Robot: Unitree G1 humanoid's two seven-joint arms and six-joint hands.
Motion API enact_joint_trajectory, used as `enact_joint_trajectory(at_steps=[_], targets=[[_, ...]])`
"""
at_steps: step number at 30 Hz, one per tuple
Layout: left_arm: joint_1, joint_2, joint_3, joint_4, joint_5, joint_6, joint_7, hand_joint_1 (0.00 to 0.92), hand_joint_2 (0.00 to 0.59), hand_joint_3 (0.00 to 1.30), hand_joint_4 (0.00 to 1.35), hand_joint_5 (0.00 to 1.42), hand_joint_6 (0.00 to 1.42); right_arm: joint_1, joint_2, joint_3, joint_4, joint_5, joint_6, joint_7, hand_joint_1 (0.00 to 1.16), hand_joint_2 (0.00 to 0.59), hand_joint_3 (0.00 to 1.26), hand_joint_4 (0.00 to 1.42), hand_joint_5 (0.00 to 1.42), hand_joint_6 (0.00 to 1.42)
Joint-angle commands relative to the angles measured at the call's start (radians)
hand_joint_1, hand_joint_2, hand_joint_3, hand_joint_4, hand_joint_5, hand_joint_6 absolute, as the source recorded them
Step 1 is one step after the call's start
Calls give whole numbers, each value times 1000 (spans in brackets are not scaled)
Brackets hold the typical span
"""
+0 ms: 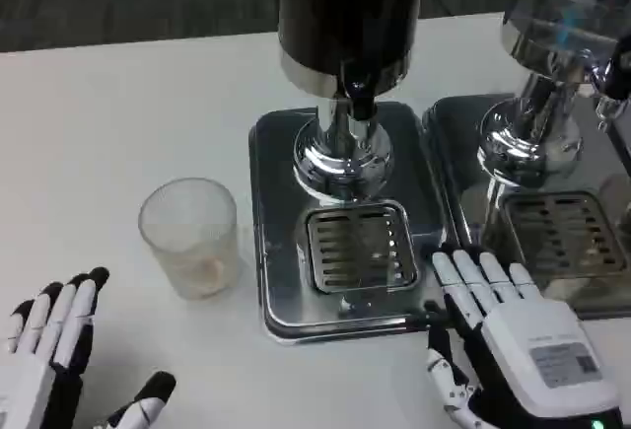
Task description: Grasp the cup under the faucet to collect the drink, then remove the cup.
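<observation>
The clear plastic cup (188,236) stands upright on the white desk (118,113), just ahead of the left hand (47,350), whose fingers (77,306) are spread wide and hold nothing. The right hand (508,335) rests open, fingertips touching the drip tray (286,153) edge. Best approach: wrap the cup's side gently without crushing it, then slide it beneath the faucet (360,104). The cup looks frosted, thin, empty.

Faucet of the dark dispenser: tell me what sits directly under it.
Under the faucet lies only the slotted drip grate in the steel tray; no cup stands there. The clear cup stands left of the tray. Whatever lies beneath the grate is hidden.
</observation>
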State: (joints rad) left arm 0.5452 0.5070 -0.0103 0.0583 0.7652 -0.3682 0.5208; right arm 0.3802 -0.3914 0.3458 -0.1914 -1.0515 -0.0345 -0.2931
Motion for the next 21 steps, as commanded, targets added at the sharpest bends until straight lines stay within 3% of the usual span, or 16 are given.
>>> enact_joint_trajectory(at_steps=[1, 21], targets=[[4, 20, 8, 18, -10, -20, 3, 0, 173, 0, 0, 0, 0, 4, 10, 10, -1, -15, 14, -13, 11, 554, 0, 0, 0, 0], [-65, 43, 5, 111, -15, -67, 26, 0, 173, 0, 0, 0, 0, -31, 51, 40, 46, -35, 51, -45, 13, 555, 0, 0, 0, 0]])
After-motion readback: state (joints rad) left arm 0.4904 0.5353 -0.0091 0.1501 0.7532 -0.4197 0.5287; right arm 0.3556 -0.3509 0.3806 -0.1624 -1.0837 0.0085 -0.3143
